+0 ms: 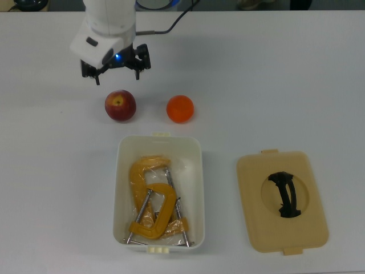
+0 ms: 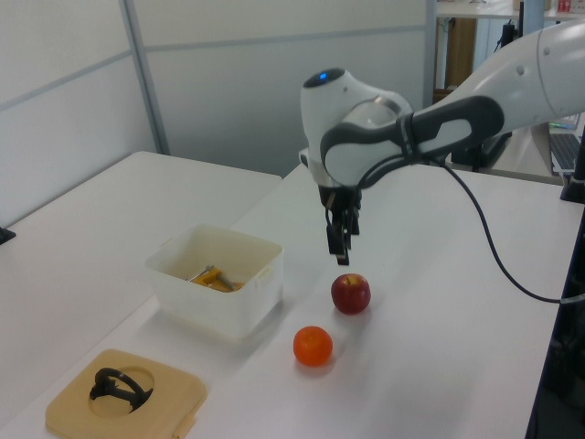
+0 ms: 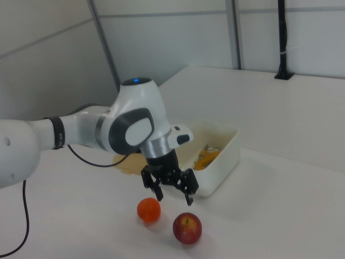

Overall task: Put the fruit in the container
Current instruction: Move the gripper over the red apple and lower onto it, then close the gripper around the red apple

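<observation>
Hovering spread jaws over round glossy apple [image 1: 120, 105], table [image 1: 274, 74].

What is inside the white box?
The white box holds yellow metal clamps piled together. What lies under them is covered. The apple and orange sit outside on the table.

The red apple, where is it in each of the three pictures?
Top view: the apple sits left of the orange, above the white tub.
Left view: the apple is right of the tub, behind the orange.
Right view: the apple is at the bottom, right of the orange.
Shared landmark: the orange beside it.
</observation>
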### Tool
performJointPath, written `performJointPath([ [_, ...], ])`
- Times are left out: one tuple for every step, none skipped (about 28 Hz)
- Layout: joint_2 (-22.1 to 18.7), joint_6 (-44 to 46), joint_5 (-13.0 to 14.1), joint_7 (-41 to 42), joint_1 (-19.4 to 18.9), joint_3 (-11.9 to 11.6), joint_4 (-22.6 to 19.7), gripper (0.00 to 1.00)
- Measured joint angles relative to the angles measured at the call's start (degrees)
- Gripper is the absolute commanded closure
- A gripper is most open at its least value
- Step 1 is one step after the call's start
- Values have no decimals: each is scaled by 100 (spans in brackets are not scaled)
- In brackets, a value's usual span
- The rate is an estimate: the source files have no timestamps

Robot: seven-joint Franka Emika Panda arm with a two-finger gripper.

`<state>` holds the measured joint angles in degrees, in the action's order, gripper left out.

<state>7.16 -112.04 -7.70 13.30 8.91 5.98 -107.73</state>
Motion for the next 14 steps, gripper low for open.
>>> performJointPath([
  [43, -7, -1, 2, 0, 0, -32, 0],
  [94, -10, -3, 4, 0, 0, -58, 0],
  [151, -18, -10, 5, -1, 0, -75, 0],
  [247, -58, -35, 5, -3, 0, -88, 0],
  [310, -100, -61, 5, -4, 0, -91, 0],
  [376, -149, -105, 5, -5, 0, -91, 0],
  [441, -190, -159, 5, -7, 0, -92, 0],
  [504, -221, -211, 5, -8, 0, -92, 0],
  [590, -251, -287, 5, -10, 0, -92, 0],
  [642, -264, -327, 5, -10, 0, -91, 0],
  [689, -272, -373, 5, -11, 0, -91, 0],
  [730, -279, -417, 5, -11, 0, -90, 0],
  [769, -286, -459, 5, -12, 0, -90, 0],
  [802, -288, -493, 5, -12, 0, -89, 0],
])
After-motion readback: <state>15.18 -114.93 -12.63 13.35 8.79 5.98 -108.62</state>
